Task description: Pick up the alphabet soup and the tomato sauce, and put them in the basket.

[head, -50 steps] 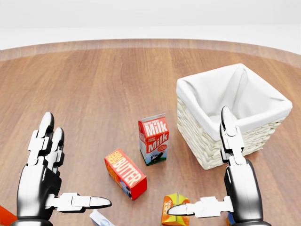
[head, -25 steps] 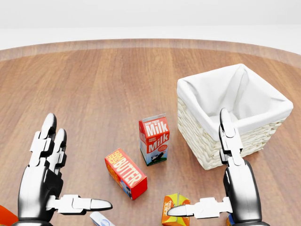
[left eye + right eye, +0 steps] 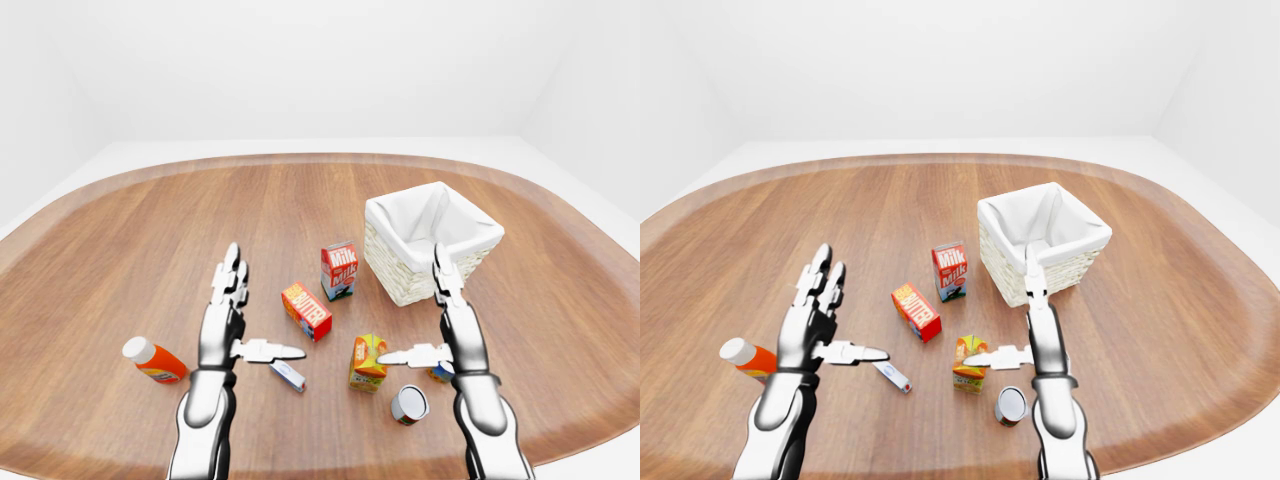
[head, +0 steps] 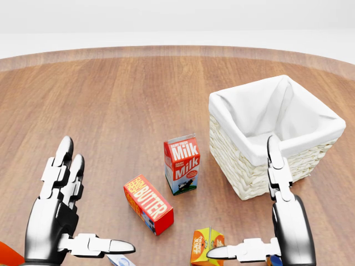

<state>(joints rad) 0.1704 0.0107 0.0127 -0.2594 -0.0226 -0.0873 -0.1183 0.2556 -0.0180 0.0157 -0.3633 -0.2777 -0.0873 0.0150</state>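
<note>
A can (image 3: 409,404) lies on its side on the wooden table, end towards me, below the right thumb in the left-eye view; its label is unreadable. A second small blue-labelled item (image 3: 440,373) peeks out beside my right wrist, mostly hidden. The white-lined wicker basket (image 3: 400,285) stands at the right. My left hand (image 3: 255,318) is open above the table, left of the butter box. My right hand (image 3: 425,325) is open too, its fingers pointing up towards the basket and its thumb over an orange juice carton (image 3: 368,362). Neither hand holds anything.
A milk carton (image 4: 181,163) stands left of the basket, with a red butter box (image 4: 148,204) lying below it. An orange bottle (image 3: 155,361) lies at the far left. A small white pack (image 3: 288,375) lies under the left thumb.
In the head view both hands have sunk towards the bottom edge and drifted a little right. Both stay open, and the objects have not moved.
</note>
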